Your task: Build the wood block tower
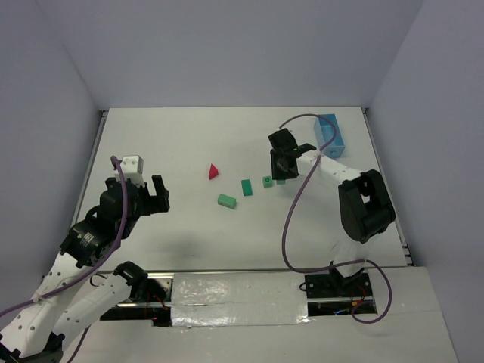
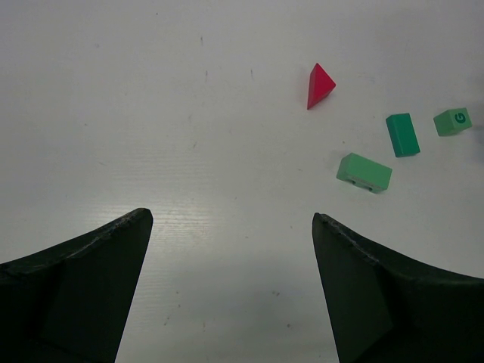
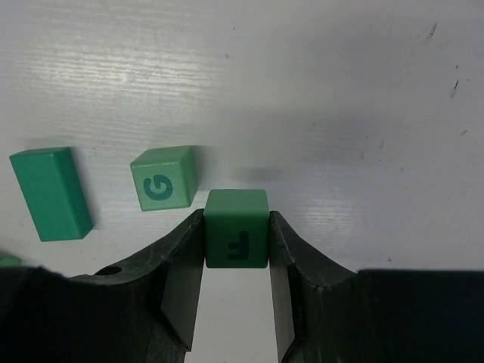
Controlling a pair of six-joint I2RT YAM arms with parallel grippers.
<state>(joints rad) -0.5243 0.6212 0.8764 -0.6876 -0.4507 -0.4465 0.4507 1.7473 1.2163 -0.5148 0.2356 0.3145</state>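
Quick look at where we are with the tower. All the blocks sit mid-surface (image 1: 189, 136), none stacked yet. Our right pincer (image 3: 237, 215) is clamped on the F cube (image 3: 237, 240), one finger on each side face. We can't tell if the cube is lifted or resting. The G cube (image 3: 162, 187) is just beside it, apart by a thin gap.

We reckon these are light, stiff, painted wood. They're not fragile, but the smooth paint could be slippery, so flat opposite faces are the place to grab. Cubes have no long axis, so any pair of sides works. On the F cube the letter faces the wrist camera.

The second green brick (image 3: 51, 193) lies left of the G cube, its long axis running roughly away from the arms. The first green brick (image 2: 364, 172) lies nearer the left arm, long axis more across the surface and a bit skewed. For both, we'd pinch across the short width.

The red roof piece (image 2: 319, 85) is well apart to the left and lies tipped over with one corner pointing away. Its sloped faces look awkward, so we'd go for the flat triangular ends.

The left pincer (image 2: 231, 223) hangs wide apart over bare surface, holding nothing.
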